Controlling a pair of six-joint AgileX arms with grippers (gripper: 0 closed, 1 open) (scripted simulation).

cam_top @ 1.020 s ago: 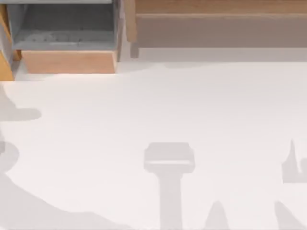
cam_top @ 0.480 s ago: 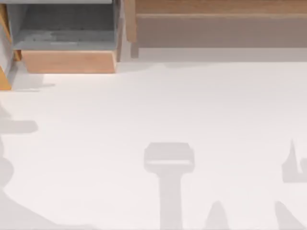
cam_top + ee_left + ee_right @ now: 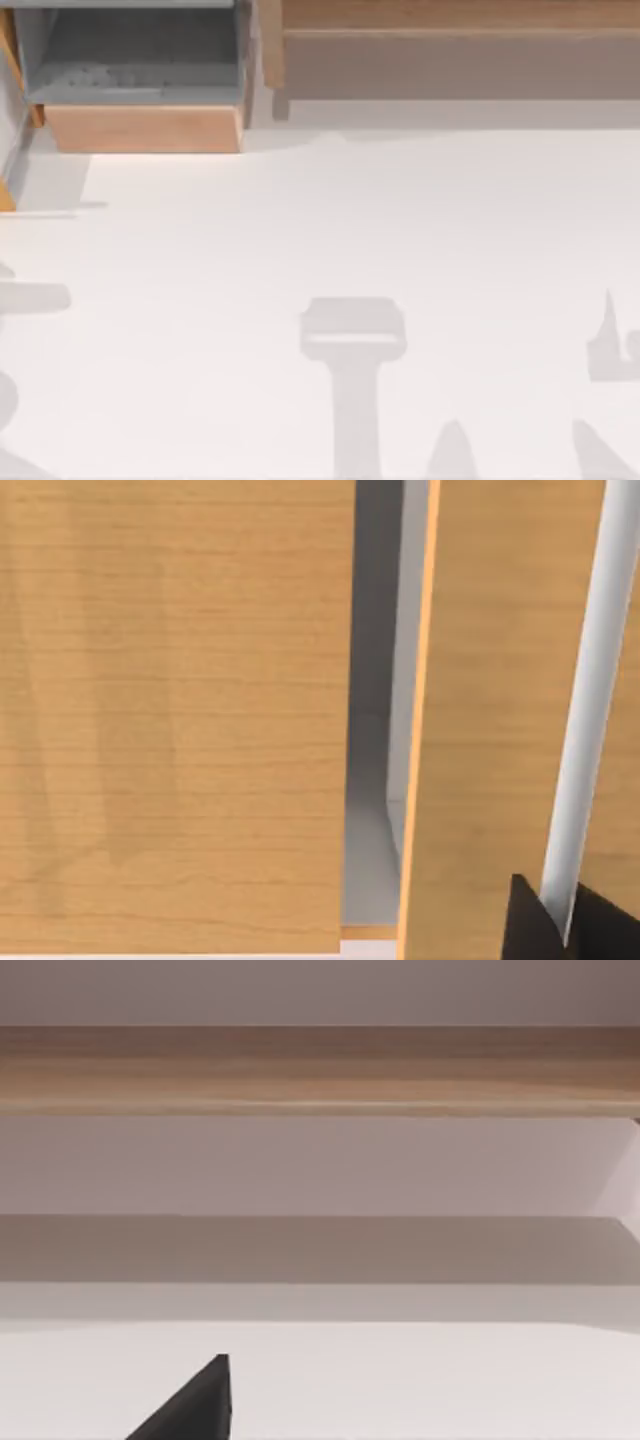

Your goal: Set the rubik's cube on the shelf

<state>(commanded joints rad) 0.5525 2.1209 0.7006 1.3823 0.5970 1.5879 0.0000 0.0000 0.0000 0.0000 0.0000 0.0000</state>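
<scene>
The left hand (image 3: 556, 942) appears as a dark tip at the edge of the left wrist view. Whether it is open or closed, I cannot tell. Close in front of it stand two flat light-wood panels (image 3: 170, 710), a broad one and a narrower one. A grey gap runs between them, and a thin white strip (image 3: 590, 700) lies along the narrower panel.

The right hand (image 3: 195, 1405) shows as one dark pointed tip low in the right wrist view, above the plain white desk (image 3: 420, 1380) and facing the shelf. Its state I cannot tell either.

The long light-wood shelf with the grey-brown front face (image 3: 320, 1070) crosses the whole width of that view. Its wooden ledge is above and its grey-brown face below, and a band of shadow lies on the desk under it.

In the top view this shelf (image 3: 460, 65) runs along the far edge of the desk (image 3: 350, 220). It reaches from its wooden upright (image 3: 270, 45) to the desk's right side. Just beside the upright, on the side away from the shelf, is the grey-lined box compartment with a wooden front (image 3: 140, 128). Grey shadows of the arms (image 3: 352, 340) fall on the desk well apart from the shelf, toward the near edge.

Where the rubik's cube is, I cannot tell.
</scene>
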